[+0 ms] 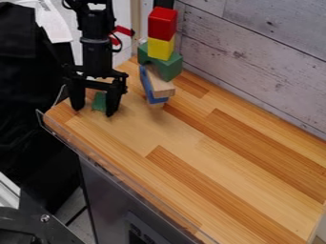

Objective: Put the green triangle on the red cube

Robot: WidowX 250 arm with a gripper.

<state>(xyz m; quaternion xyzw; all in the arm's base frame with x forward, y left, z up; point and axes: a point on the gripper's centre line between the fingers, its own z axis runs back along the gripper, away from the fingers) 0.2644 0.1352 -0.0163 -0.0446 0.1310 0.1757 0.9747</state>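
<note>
At the upper left of the camera view, my gripper (94, 110) points down at the wooden surface with its two fingers spread open. The green triangle (98, 102) lies low on the wood between them, nearer the right-hand finger; whether either finger touches it I cannot tell. To the right stands a stack of blocks with the red cube (162, 23) at its top, well above the height of the fingertips.
Under the red cube are a yellow block (160, 48), a green arch-like block (167, 68), a natural wood block (160, 86) and a slanted blue piece (147, 86). A plank wall (255, 57) runs behind; a clear edging (121, 182) borders the table's near left side.
</note>
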